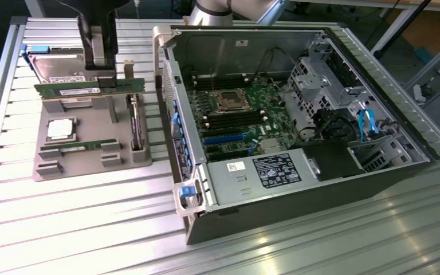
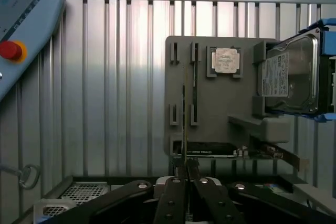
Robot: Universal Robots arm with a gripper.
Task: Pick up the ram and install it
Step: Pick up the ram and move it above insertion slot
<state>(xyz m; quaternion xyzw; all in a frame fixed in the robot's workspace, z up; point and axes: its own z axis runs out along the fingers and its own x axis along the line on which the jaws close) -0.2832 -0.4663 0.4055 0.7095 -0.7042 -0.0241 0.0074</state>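
Claw (image 1: pixel 105 80) clamps shut on the ram (image 1: pixel 67 90), pinching its upper edge near mid-length; the green stick hangs level above the grey tray (image 1: pixel 90 166), long axis running across the exterior view, with the open computer case (image 1: pixel 297 229) lying to that view's right on the worktop (image 1: pixel 90 229)

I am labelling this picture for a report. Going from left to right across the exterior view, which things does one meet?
Silver processor → dark card standing in the tray → socket on the motherboard → blue cables. The ram held by the gripper spans the first two, so it is left out.
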